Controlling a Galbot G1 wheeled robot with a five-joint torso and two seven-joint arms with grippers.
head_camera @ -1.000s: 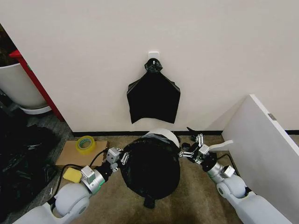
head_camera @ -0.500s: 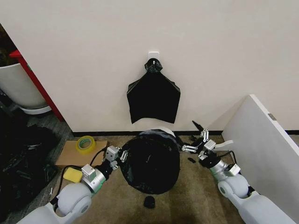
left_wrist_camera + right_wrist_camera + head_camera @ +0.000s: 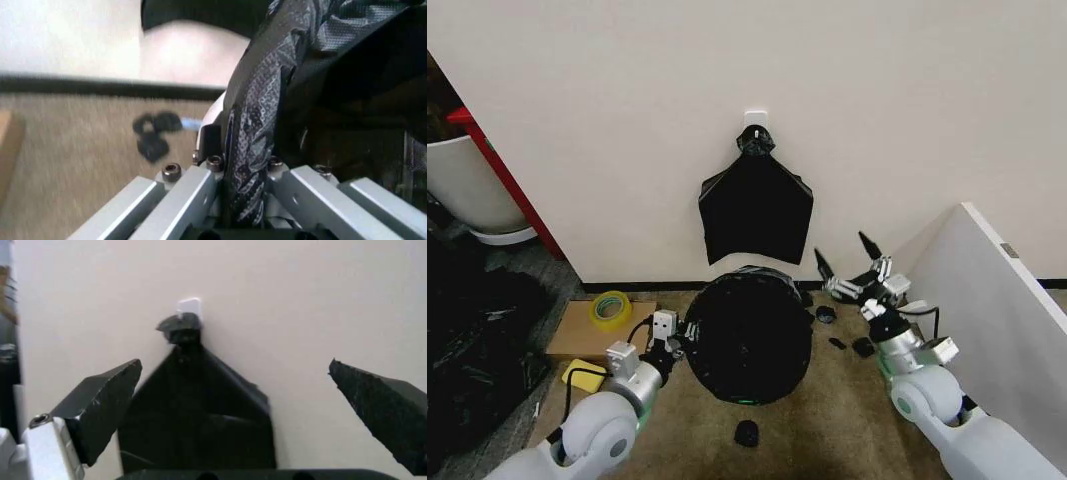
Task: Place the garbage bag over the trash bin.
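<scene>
A: How far along is it?

B: Mostly done, I'd judge. The garbage bag drapes over the trash bin on the floor by the wall.

A: And the hands?

B: The left hand pinches the bag's edge at the rim; the right hand is spread wide, raised beside the bin, holding nothing.

A: What's left?

B: Probably just letting go.

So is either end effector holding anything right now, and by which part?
The left end effector is shut on the bag, pinching its edge at the bin's left rim. The right end effector is open, holding nothing.
</scene>
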